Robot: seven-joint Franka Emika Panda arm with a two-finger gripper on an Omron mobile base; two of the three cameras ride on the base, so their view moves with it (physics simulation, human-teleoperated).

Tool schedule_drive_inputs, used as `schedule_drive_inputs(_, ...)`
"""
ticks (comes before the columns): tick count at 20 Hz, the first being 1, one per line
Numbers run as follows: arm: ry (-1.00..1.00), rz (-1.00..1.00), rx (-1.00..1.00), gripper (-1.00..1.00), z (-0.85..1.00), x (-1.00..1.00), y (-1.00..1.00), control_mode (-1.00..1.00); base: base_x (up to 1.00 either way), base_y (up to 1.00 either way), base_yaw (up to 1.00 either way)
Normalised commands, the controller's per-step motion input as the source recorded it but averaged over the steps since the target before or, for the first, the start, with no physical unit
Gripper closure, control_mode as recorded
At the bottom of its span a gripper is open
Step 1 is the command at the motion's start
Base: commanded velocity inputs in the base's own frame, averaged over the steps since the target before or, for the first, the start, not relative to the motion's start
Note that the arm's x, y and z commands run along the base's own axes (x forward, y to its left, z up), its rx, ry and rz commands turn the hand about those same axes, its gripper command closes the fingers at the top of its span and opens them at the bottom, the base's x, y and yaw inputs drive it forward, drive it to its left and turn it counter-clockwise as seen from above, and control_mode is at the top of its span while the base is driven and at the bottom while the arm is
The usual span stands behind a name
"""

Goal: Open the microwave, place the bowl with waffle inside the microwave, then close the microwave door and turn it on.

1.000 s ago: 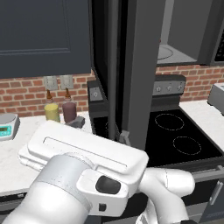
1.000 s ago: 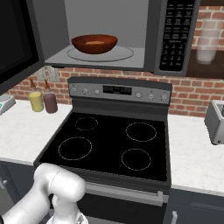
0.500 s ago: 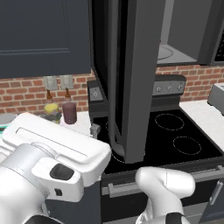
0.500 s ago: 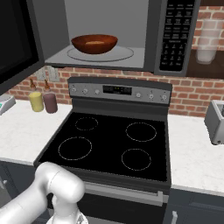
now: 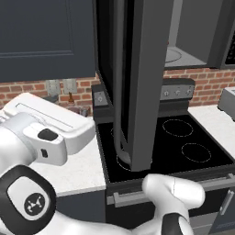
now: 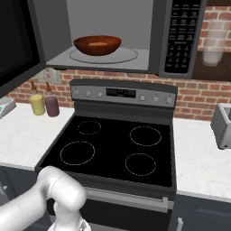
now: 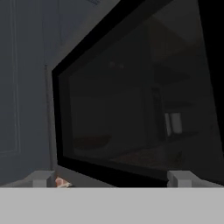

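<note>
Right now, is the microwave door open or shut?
Open. The door swings out over the stove, and the bowl sits uncovered inside the microwave.

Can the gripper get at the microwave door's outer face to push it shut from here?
Probably yes. In the hand view the open gripper faces the microwave door glass, nothing between them. The door stands swung wide, and the bowl sits inside the microwave, off its path.

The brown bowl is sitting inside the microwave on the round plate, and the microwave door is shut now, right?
Not quite. The bowl does sit inside the microwave on the round plate, but the microwave door is not shut. It stands swung wide open, as the right base view shows: you can look straight into the pale inside.
</note>
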Motion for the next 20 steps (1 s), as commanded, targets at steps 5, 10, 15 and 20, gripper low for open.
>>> schedule_drive_inputs(5, 0.0, -0.01, 0.0, -1.0, 0.0, 0.66, -0.06, -1.0, 0.0, 0.0, 0.0)
schedule_drive_inputs(10, 0.0, -0.01, 0.0, -1.0, 0.0, 0.24, -0.36, -1.0, 0.0, 0.0, 0.0)
schedule_drive_inputs(15, 0.0, 0.0, 0.0, -1.0, 0.0, 0.0, -0.7, -1.0, 0.0, 0.0, 0.0)
schedule_drive_inputs(20, 0.0, 0.0, 0.0, -1.0, 0.0, 0.13, -0.82, -1.0, 0.0, 0.0, 0.0)
